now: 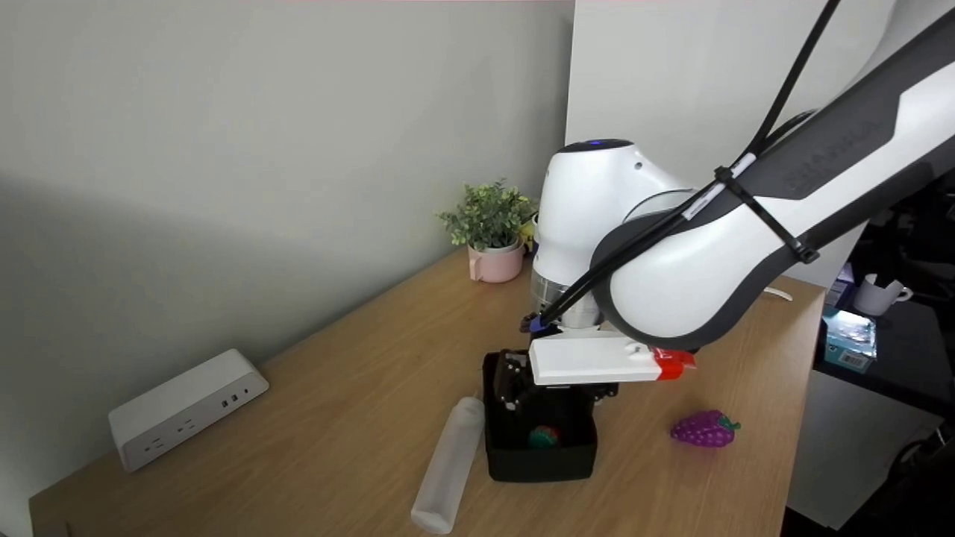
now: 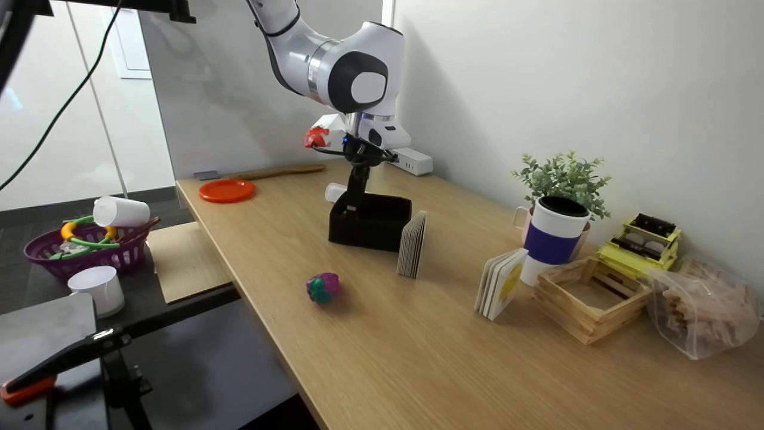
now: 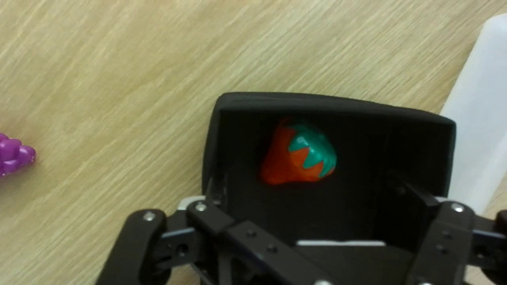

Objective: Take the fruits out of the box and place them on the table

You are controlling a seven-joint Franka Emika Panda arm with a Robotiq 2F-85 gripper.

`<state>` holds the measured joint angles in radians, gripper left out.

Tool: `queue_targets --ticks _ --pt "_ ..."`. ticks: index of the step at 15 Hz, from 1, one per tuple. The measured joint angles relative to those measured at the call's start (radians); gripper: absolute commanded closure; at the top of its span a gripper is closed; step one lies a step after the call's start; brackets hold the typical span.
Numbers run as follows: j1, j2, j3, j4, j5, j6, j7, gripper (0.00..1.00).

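The black box (image 1: 541, 464) stands on the wood-grain table (image 1: 336, 455), and it also shows in an exterior view (image 2: 370, 233) and in the wrist view (image 3: 336, 103). A red toy strawberry with a green cap (image 3: 299, 154) lies inside it near the far wall; it also shows in an exterior view (image 1: 544, 437). The purple grape bunch (image 1: 703, 429) lies on the table beside the box, also in an exterior view (image 2: 323, 288) and at the wrist view's left edge (image 3: 16, 154). My gripper (image 3: 317, 192) is open and empty, its fingers wide apart within the box opening. The strawberry is ahead of the fingers.
A white bottle (image 1: 449, 470) lies along the box's side. Standing cards (image 2: 412, 245) are close to the box; more cards (image 2: 501, 283), a wooden crate (image 2: 591, 298) and a tumbler (image 2: 552, 239) stand farther off. A red plate (image 2: 227, 190) lies near the table edge.
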<state>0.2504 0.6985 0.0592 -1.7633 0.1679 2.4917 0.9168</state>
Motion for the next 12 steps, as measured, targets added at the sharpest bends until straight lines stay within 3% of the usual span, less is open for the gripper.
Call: queue_targets --ticks 4,5,6,12 --pt "0.0 0.035 0.001 0.024 0.001 -0.009 0.0 0.0" --pt "0.0 0.044 0.001 0.032 0.002 -0.012 0.0 0.09" --pt "0.0 0.052 0.001 0.037 0.003 -0.015 0.0 0.26" --pt "-0.002 0.071 0.001 0.063 0.017 -0.029 0.0 0.69"
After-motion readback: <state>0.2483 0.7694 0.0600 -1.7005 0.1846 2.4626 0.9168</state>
